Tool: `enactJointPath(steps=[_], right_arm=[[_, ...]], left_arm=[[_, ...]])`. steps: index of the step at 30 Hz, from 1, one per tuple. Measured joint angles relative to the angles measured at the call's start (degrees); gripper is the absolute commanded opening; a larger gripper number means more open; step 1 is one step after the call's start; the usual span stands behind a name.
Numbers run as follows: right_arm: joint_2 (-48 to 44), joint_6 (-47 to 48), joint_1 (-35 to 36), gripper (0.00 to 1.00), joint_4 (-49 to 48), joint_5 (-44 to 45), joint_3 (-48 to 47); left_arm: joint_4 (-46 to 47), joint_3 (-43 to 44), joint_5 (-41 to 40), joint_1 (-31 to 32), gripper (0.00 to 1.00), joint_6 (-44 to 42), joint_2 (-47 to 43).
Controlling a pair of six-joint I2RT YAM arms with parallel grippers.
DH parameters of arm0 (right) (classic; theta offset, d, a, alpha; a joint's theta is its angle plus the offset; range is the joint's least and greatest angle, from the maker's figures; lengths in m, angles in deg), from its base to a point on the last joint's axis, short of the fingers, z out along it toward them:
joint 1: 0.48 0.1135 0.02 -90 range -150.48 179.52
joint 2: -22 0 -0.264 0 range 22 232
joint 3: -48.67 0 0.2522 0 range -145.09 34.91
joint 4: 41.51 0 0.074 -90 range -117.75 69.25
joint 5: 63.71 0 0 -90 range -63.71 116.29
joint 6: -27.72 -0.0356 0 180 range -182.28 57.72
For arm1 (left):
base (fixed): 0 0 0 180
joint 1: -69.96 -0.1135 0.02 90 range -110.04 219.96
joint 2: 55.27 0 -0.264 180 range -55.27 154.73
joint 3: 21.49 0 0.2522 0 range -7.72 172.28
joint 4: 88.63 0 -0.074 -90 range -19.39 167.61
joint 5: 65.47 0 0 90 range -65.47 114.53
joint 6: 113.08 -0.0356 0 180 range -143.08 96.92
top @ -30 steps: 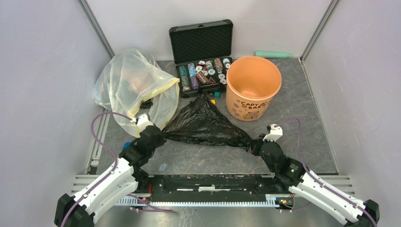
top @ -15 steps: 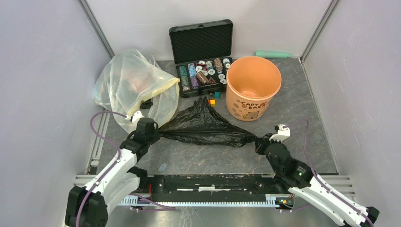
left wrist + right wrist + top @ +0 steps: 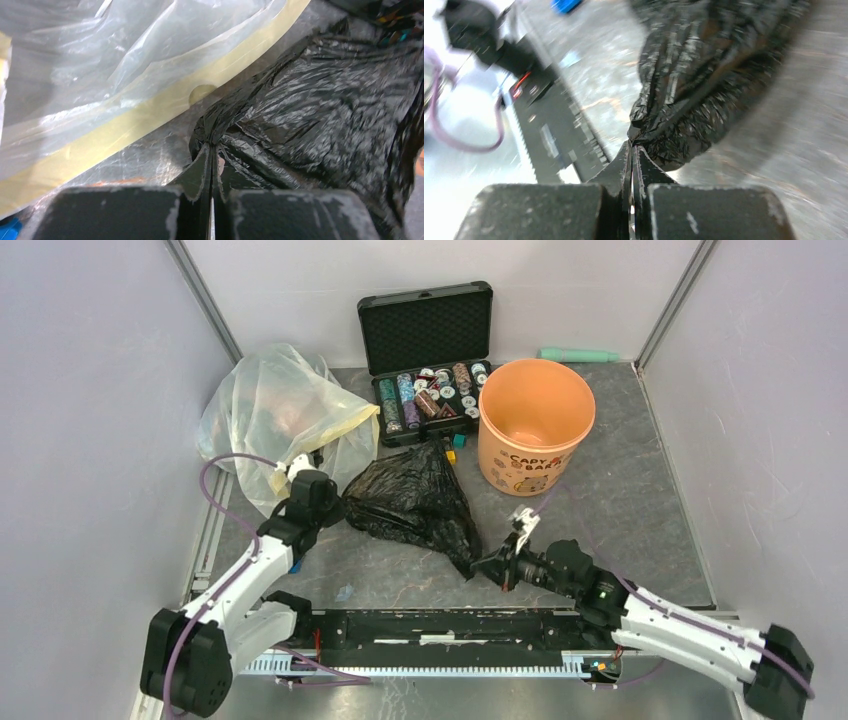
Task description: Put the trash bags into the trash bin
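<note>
This was a robotics lab test cell. Plain pale panels (image 3: 90,390) boxed in a grey marbled tabletop (image 3: 640,490) on three sides, joined by bare aluminium posts (image 3: 205,300). The orange bucket (image 3: 525,465) stood toward the back, with an open case of chips (image 3: 425,330) just to its left. Well in front of the bucket, a slotted metal rail (image 3: 450,665) carried the left arm (image 3: 245,585) and the right arm (image 3: 690,625), both trailing purple cables.

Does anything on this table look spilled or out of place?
Yes: two small cubes, teal and orange, lie loose just outside the chip case, by the black trash bag. Some chips inside look jumbled.
</note>
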Motion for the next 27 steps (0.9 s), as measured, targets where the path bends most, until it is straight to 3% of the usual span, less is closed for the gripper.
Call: enactJointPath(steps=[6,10,11,14,15,18,20,27], right_arm=[[12.7,6.3,17.3,0.0,-7.1,-4.2,-4.3],[22.8,10.6,24.6,0.04,-8.1,-4.2,-10.7],[24.5,11.7,26.1,0.11,-8.1,-3.9,-12.1],[26.8,14.4,29.0,0.61,-8.1,-3.4,-14.3],[26.9,15.0,29.7,0.67,-8.0,-3.2,-14.6],[26.3,16.3,30.8,0.7,-6.8,0.3,-14.6],[24.7,16.0,30.8,0.67,-5.0,5.2,-14.6],[18.3,7.4,27.8,0.63,5.1,28.3,-14.9]], left_arm=[[1.7,5.6,-1.1,-0.2,0.02,0.0,7.3],[2.3,10.7,-1.5,-0.5,0.02,0.0,13.4],[2.4,12.0,-1.5,-0.5,0.02,-0.1,14.6],[2.6,14.0,-1.5,-0.9,0.02,-0.2,16.2],[2.7,14.4,-1.5,-1.2,0.02,-0.4,16.4],[2.9,14.8,-1.5,-1.8,0.02,-0.6,16.5],[3.0,14.8,-1.4,-2.1,0.02,-1.1,16.5],[5.2,14.8,0.6,-2.1,0.02,-3.0,16.5]])
